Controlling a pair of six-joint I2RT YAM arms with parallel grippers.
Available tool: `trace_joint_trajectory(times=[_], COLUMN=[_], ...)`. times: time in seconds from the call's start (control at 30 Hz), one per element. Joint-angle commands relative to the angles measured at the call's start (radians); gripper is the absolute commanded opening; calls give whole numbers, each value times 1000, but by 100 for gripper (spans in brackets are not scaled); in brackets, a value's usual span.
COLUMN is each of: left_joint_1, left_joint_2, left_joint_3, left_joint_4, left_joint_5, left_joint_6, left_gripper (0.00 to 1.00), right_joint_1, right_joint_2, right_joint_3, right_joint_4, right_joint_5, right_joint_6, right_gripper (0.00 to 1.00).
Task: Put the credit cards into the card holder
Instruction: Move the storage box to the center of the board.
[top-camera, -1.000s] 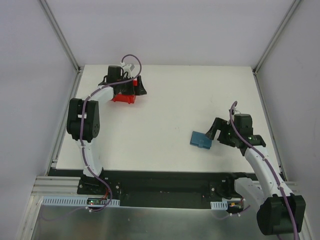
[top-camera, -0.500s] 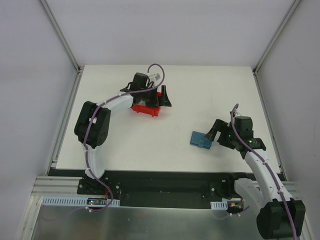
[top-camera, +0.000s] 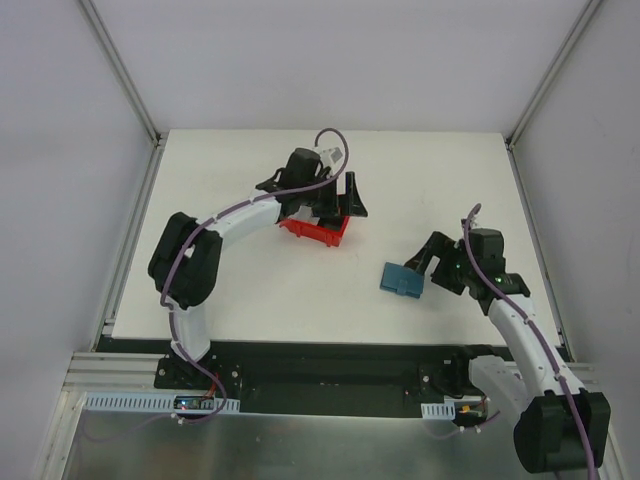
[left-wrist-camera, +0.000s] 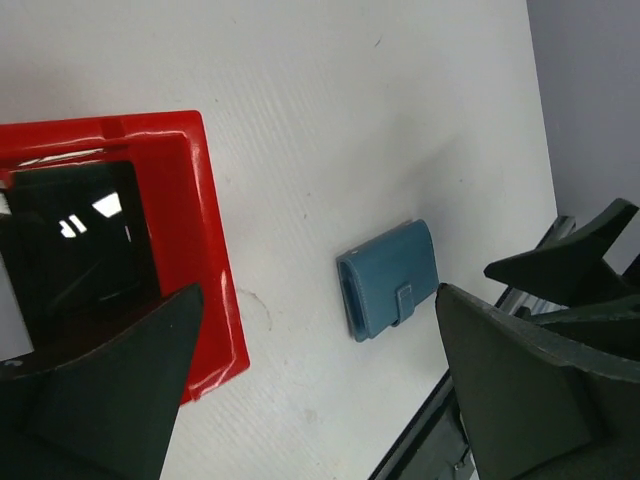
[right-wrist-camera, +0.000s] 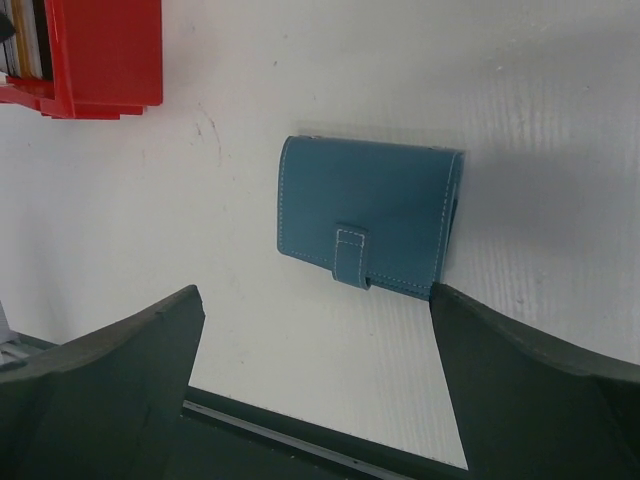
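The left jaws stand wide apart over the table (top-camera: 250, 290), one finger (left-wrist-camera: 110, 390) overlapping the corner of a red bin (left-wrist-camera: 215, 250), with the closed teal card holder (left-wrist-camera: 388, 280) lying flat well ahead of their gap. Further right, the right jaws, likewise spread wide and gripping nothing, frame the card holder, its clasp tab (right-wrist-camera: 350, 255) facing them and one corner just beside a fingertip (right-wrist-camera: 450, 305).

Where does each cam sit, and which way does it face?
Top external: above, behind the bases, facing down at the table; left arm, right arm shown whole.
Left wrist: faces down past open left claw at red bin, card holder.
Right wrist: faces down past open right claw at card holder.
Shared: all three see red bin and card holder.
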Motion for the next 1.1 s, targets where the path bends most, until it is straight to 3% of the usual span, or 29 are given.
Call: trace_joint_trajectory(times=[0.0,0.13,0.23,0.4,0.5,0.77,1.07], left_joint_1=[4,21,81,268,320,337,337], left_joint_2=[-208,-341,-437,-533,-596,-695,-715], left_joint_3=[-16,-113,-222,-395,-481,-595,-633], left_joint_4=[-15,-102,-122,-127,-127,-141,-155], left_joint_5=[-168,-363,-423,-325,-305,-301,-288], left_joint_6=[74,159,159,115,116,130,138], left_gripper=[99,99,99,99,99,99,99], right_joint_1=[30,122,220,330,378,412,421], right_joint_2=[54,167,325,537,641,910,1042], right_joint_3=[64,163,278,446,542,800,937], right_joint_4=[103,134,128,160,166,88,-33], right_joint_5=[-27,36,82,151,211,209,280], right_joint_6=[88,128,136,179,176,154,50], right_gripper=[95,90,83,68,67,64,57])
